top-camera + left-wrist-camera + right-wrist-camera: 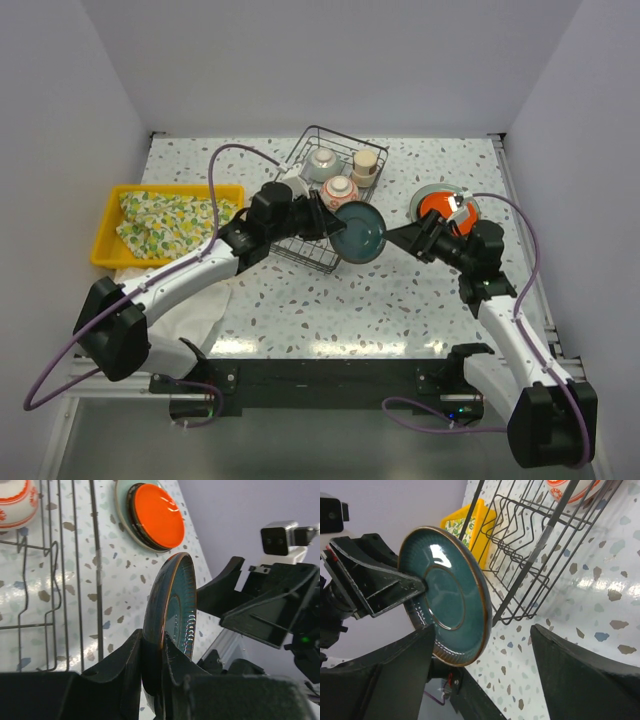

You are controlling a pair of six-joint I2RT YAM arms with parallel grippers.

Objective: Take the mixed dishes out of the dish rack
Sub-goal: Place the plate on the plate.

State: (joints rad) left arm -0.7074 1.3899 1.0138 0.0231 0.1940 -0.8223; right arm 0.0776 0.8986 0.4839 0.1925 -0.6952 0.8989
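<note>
Jaws of the left gripper (153, 645) pinch the rim of the teal plate (176, 597), tilted on edge, hollow face toward the spread-jawed right gripper (398, 238).

Straight ahead of the right gripper (398, 238), whose fingers are spread, the teal plate (360, 232) blocks the way, with the left gripper (325, 222) clamped behind it. The rack (305, 262) wires crowd beyond; the table (400, 300) beneath lies free.

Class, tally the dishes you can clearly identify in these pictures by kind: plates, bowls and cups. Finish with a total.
Plates: 4 (teal plate, orange-red plate, dark plate beneath it, pale plate at the bottom)
Bowls: 2 (celadon bowl, red-patterned bowl)
Cups: 1 (beige cup)
Total: 7
One whitish item in the dish rack is too hidden to class.
</note>
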